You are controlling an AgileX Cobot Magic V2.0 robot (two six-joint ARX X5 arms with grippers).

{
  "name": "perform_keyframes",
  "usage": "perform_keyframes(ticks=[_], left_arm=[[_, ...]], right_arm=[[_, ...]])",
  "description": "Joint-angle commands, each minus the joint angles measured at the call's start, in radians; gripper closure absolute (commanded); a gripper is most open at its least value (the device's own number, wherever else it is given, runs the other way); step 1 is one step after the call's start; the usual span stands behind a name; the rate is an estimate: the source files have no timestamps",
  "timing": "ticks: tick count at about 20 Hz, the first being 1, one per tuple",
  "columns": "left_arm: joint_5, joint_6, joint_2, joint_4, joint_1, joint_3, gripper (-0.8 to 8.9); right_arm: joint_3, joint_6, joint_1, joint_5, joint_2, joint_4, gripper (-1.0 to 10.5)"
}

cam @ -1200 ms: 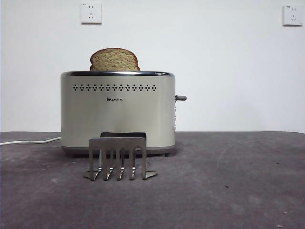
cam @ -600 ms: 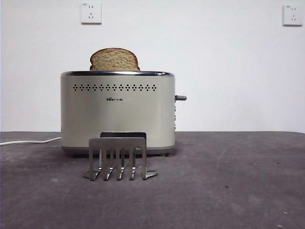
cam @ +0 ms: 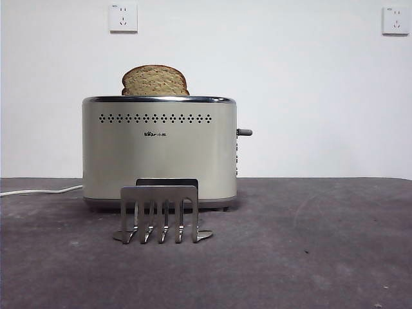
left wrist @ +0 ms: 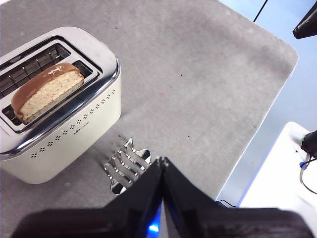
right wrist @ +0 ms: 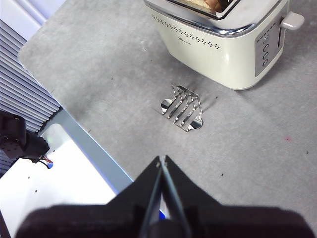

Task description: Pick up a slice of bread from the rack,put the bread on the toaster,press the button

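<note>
The slice of bread [cam: 154, 80] stands upright in a slot of the cream toaster [cam: 158, 151], its rounded top sticking out above the chrome rim; the left wrist view shows the slice [left wrist: 47, 91] in the toaster [left wrist: 64, 131] too. The button [cam: 244, 132] juts from the toaster's right end, raised high; in the right wrist view the button [right wrist: 292, 21] looks pale. The grey rack [cam: 159, 212] stands empty in front of the toaster. My left gripper [left wrist: 161, 161] is shut and empty, high above the rack [left wrist: 128, 166]. My right gripper [right wrist: 161, 159] is shut and empty, high over the table edge.
A white cord [cam: 38, 190] runs from the toaster to the left across the dark grey table [cam: 309, 244]. Two wall sockets [cam: 123, 17] are on the white wall behind. The table's edge [right wrist: 74, 129] shows below the right wrist.
</note>
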State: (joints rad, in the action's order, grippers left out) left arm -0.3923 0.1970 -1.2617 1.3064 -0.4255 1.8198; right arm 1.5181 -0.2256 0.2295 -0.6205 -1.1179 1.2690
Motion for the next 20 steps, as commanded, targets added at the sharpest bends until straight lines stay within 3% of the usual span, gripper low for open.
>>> perform_keyframes(ticks=[1,3,6,12,16,20], left_arm=[[0.002,0.027,0.024,-0.026,0.024,0.002,8.18],[0.0,0.1,0.071,-0.105,0.072,0.0,8.18],[-0.003,0.095,0.173,-0.289,0.179,-0.002,8.18],[0.012,0.092,0.378,-0.517,0.401,-0.066,8.18],[0.105,0.091,0.568,-0.818,0.481,-0.371,8.17],[0.108,0.055,0.776,-1.077,0.531,-0.789,8.18]], right_arm=[[-0.005,-0.008,0.0,-0.001,0.0,-0.003,9.5],[-0.005,-0.008,0.0,-0.001,0.0,-0.003,9.5],[-0.005,-0.008,0.0,-0.001,0.0,-0.003,9.5],[-0.005,-0.008,0.0,-0.001,0.0,-0.003,9.5],[-0.005,-0.008,0.0,-0.001,0.0,-0.003,9.5],[-0.005,-0.008,0.0,-0.001,0.0,-0.003,9.5]])
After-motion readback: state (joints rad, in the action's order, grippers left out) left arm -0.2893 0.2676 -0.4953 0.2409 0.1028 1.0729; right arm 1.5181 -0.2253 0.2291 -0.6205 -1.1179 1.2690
